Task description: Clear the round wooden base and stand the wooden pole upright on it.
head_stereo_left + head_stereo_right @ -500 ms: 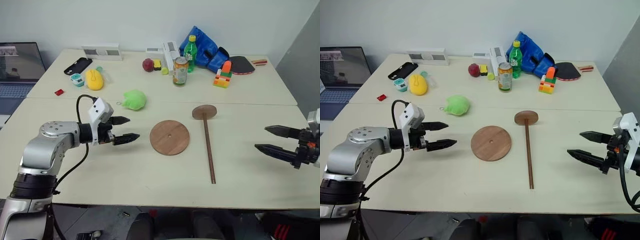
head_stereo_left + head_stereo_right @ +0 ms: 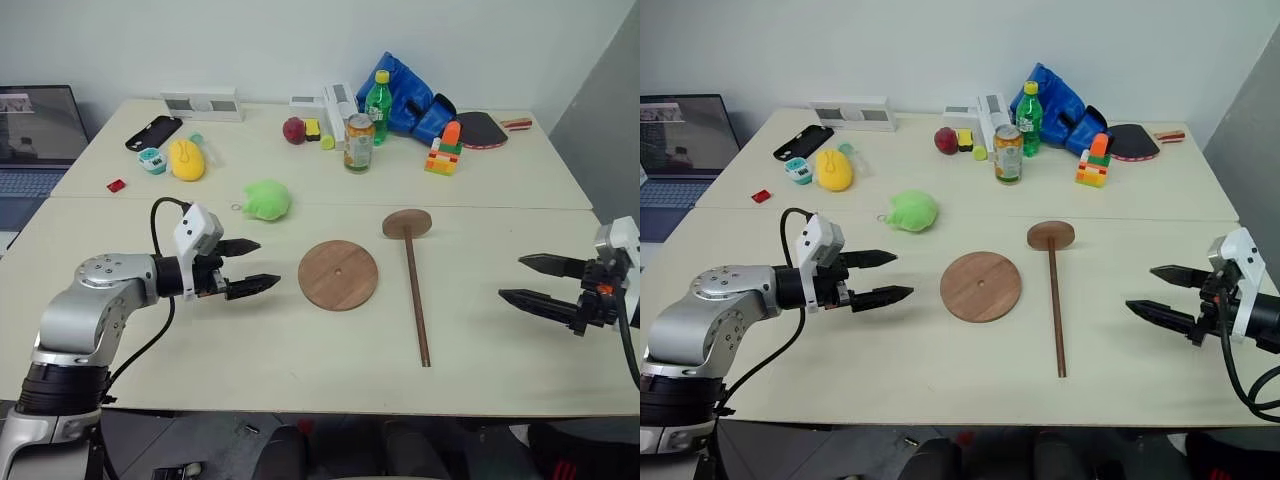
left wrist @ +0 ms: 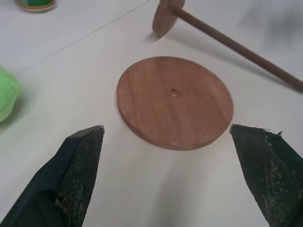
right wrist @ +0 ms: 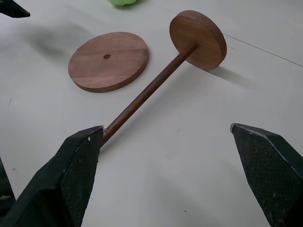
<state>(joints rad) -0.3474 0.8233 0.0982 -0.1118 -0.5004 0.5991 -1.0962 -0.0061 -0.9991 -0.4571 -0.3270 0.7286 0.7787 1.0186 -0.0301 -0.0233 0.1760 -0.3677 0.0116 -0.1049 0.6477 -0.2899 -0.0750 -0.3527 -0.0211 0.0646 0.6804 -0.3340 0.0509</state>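
The round wooden base (image 2: 338, 275) lies flat in the middle of the table with nothing on it, its small centre hole showing (image 3: 175, 93). Just right of it the wooden pole (image 2: 415, 297) lies on its side, its smaller disc (image 2: 407, 223) at the far end. My left gripper (image 2: 248, 266) hovers open a short way left of the base, pointing at it, nothing between its fingers. My right gripper (image 2: 525, 281) hangs open at the table's right side, pointing left toward the pole (image 4: 147, 93), well apart from it.
A green plush toy (image 2: 267, 199) sits behind and left of the base. Along the far edge stand a can (image 2: 359, 143), a green bottle (image 2: 377, 95), a blue bag (image 2: 407, 92), toy bricks (image 2: 443, 150), a yellow toy (image 2: 186, 159) and a phone (image 2: 154, 132). A laptop (image 2: 35, 140) is far left.
The right gripper has shifted a little to the left, toward the pole. The left gripper has barely moved. Base and pole lie as before.
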